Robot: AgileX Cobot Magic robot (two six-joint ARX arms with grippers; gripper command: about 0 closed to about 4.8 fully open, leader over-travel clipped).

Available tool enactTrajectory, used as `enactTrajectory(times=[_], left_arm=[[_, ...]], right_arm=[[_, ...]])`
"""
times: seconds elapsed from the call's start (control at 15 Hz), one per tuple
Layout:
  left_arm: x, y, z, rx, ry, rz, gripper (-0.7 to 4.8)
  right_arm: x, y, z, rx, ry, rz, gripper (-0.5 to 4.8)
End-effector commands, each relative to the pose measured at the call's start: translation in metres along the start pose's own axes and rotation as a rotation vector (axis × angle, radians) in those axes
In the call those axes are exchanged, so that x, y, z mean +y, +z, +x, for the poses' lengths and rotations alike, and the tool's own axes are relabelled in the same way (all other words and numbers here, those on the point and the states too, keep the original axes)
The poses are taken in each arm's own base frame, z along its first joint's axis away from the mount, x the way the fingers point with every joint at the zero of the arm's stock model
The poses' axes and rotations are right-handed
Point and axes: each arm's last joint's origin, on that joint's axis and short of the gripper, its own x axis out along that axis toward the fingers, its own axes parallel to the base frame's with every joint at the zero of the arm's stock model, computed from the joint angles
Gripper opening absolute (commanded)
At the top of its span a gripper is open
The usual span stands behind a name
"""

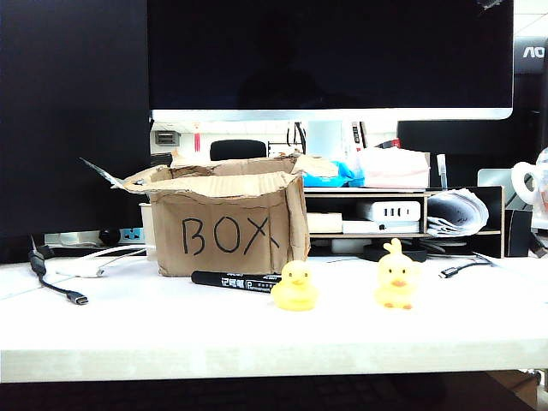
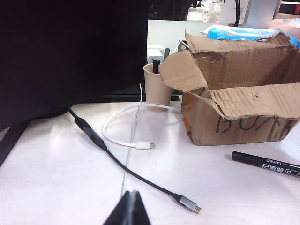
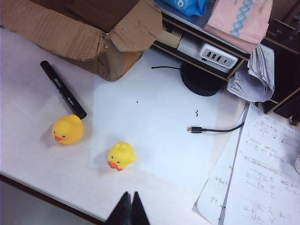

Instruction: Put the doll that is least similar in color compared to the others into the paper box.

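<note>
The box (image 1: 224, 224) sits on the white table (image 1: 257, 330), left of centre, its ragged flaps standing open and "BOX" written on the near face. A black marker (image 1: 231, 280) lies on the table just in front of it. To the marker's right sits a yellow duck (image 1: 294, 288), and further right, well apart from it, a yellow chick (image 1: 396, 276) with a tuft on its head. The white doll shows in none of the views, so I cannot tell where it is; the inside of the box is hidden.

The left gripper (image 2: 130, 209) hovers low over the left part of the table, its dark fingers pressed together with nothing between them. A black cable (image 2: 126, 167) and a white cable (image 2: 123, 123) trail across the table in front of it, and a paper cup (image 2: 156, 88) stands just left of the box.

The right gripper (image 3: 129, 210) hangs high above the near right edge of the table, looking down on the duck and chick, its fingers clenched tight and holding nothing. Handwritten papers (image 3: 253, 168) lie at the far right.
</note>
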Motion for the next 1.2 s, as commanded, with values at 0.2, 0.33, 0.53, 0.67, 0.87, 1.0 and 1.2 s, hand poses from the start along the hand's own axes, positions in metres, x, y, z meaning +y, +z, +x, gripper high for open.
enactTrajectory(times=[0.2, 0.33, 0.53, 0.67, 0.87, 1.0, 1.2], left_arm=[[0.0, 0.001, 0.0, -0.007, -0.003, 0.001, -0.05], [0.0, 0.001, 0.0, -0.007, -0.003, 0.001, -0.05], [0.0, 0.001, 0.0, -0.007, -0.003, 0.002, -0.05], [0.0, 0.001, 0.0, -0.007, -0.003, 0.001, -0.05], [0.0, 0.001, 0.0, -0.007, -0.003, 0.001, -0.05], [0.0, 0.001, 0.0, -0.007, -0.003, 0.001, -0.05], [0.0, 0.001, 0.0, -0.007, -0.003, 0.001, -0.05]], right_arm=[[-0.035, -0.001, -0.019, -0.082, -0.085, 0.151, -0.01], [-0.06, -0.01, -0.026, -0.138, -0.245, 0.269, -0.01], [-0.077, -0.043, -0.02, -0.323, -0.45, 0.463, -0.01], [-0.073, -0.067, -0.006, -0.418, -0.393, 0.5, -0.01], [-0.061, -0.097, 0.025, -0.473, -0.169, 0.462, -0.01], [-0.057, -0.118, 0.044, -0.473, -0.111, 0.448, -0.01], [-0.056, -0.146, 0.053, -0.475, -0.16, 0.464, -0.01]])
